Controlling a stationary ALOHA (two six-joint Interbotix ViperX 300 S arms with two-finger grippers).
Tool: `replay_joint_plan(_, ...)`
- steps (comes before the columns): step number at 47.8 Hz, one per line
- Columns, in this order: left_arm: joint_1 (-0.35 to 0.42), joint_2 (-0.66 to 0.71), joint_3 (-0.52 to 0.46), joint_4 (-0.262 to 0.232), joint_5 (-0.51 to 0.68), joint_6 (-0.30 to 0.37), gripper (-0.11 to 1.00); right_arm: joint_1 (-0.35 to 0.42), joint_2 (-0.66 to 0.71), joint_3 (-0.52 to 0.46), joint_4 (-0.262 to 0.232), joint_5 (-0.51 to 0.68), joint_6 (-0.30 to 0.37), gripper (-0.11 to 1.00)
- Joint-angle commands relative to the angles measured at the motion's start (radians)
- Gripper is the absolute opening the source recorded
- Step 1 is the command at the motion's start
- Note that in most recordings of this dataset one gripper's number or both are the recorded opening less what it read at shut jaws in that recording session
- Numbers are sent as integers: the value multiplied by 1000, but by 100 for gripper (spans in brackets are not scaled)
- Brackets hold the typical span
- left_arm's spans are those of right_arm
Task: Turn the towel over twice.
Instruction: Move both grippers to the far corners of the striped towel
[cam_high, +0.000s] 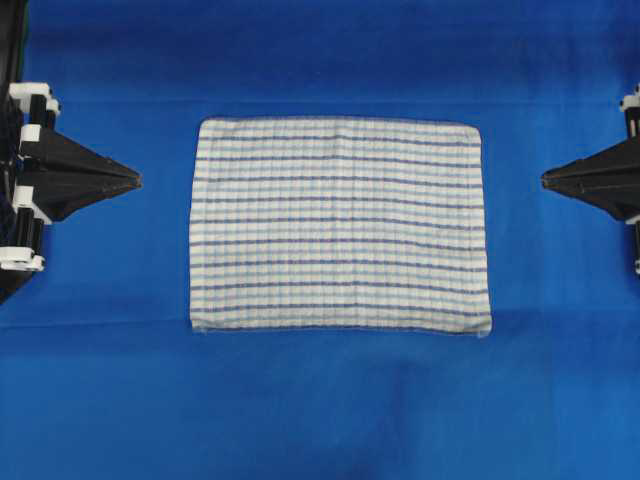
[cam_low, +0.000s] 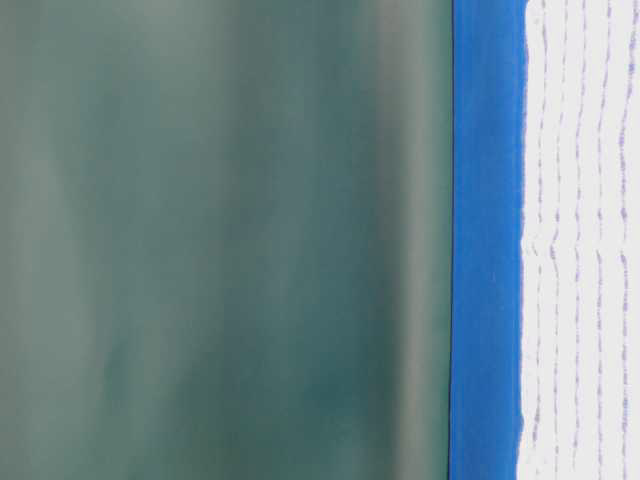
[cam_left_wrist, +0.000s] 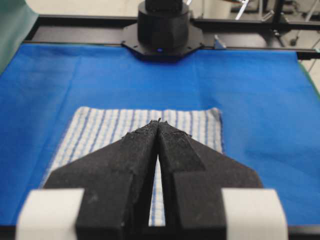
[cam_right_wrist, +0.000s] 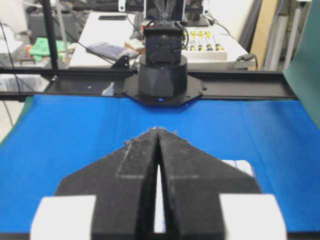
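— Two grippers, one cloth; what does the cloth look like?

— One rectangular towel (cam_high: 338, 224), white and woven, with thin dark-blue and paler blue stripes running across it and faint grid lines between them. It lies spread flat in the middle of the blue table cover (cam_high: 330, 410), which is plain, smooth and solid in colour, with soft creases near the towel's lower edge. The towel's corners are slightly rounded and its bottom hem looks a little wavy.

— And from table level?

— There the towel (cam_low: 585, 240) is a pale, ribbed strip with blurred violet stripe lines, lying on the blue cover (cam_low: 488, 240), with a dull green backdrop (cam_low: 220, 240) beyond.

— How do the pincers stand?

— The left gripper (cam_high: 132, 179) is a matte black wedge tapering to a point, its two fingers pressed together at the tip, nothing between them. It sits at the left edge, well apart from the towel. The right gripper (cam_high: 548, 179) mirrors it at the right edge, likewise closed and empty.

— Any texture on the fingers?

— Yes. From the left wrist the fingers (cam_left_wrist: 135, 160) show a rough, grainy black surface, meeting at the tip with a narrow slit further back; white blocks flank them. The towel (cam_left_wrist: 100, 132) lies ahead and below. The right wrist view shows the same gritty fingers (cam_right_wrist: 190, 170), tips together, and the opposite arm's round black base (cam_right_wrist: 162, 80) beyond.
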Motion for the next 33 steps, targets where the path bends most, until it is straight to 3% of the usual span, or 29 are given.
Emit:
replay_joint_plan(1, 6, 11, -26, -14, -2, 12, 0, -6, 11, -26, 3, -6, -2, 0)
replay_joint_plan(13, 75, 66, -21, -14, 3, 17, 0, -115, 38, -26, 3, 89, 3, 0)
replay_joint_plan(30, 245, 210, -8, -14, -20, 25, 1, -331, 193, -9, 6, 98, 52, 1)
replay_joint_plan(33, 270, 236, 0, -14, -35, 25, 7, -354, 241, -9, 5, 97, 54, 1)
